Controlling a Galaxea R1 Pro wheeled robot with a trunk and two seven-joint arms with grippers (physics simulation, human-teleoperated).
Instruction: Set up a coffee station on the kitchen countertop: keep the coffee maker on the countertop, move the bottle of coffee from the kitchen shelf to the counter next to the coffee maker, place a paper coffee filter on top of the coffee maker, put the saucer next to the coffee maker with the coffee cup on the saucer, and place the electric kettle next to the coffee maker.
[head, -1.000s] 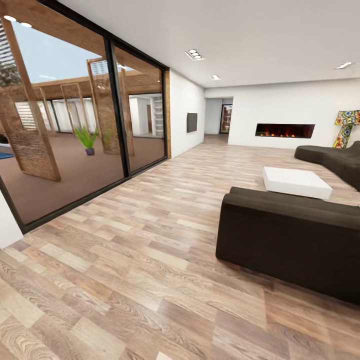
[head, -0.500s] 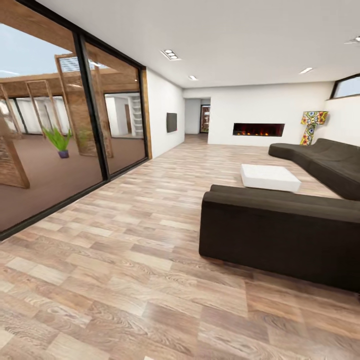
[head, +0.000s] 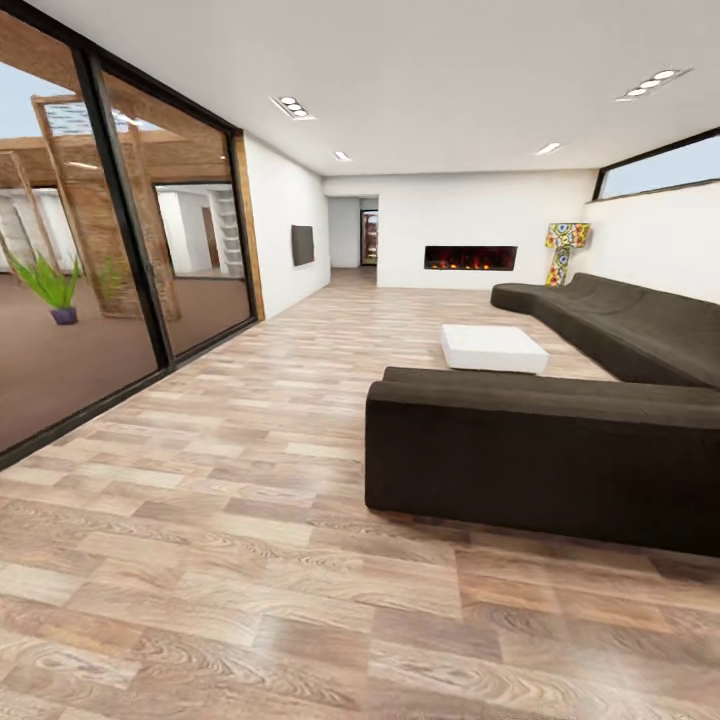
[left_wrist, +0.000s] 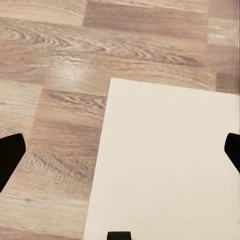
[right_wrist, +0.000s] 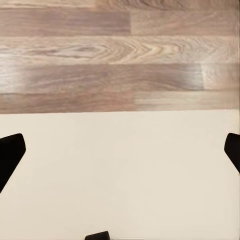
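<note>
Robot in transit through living room: dark sofa (head: 545, 455), white coffee table (head: 494, 347), wood floor (head: 220, 520). Both grippers (left_wrist: 120, 150) (right_wrist: 120, 150) spread, empty. Paper coffee filter elsewhere; probably flimsy, so pinch its edge.

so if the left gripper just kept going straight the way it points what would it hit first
Probably the cream-white flat panel lying between the left gripper's open fingertips, with wood floor beside it. Depth is unclear.
</note>
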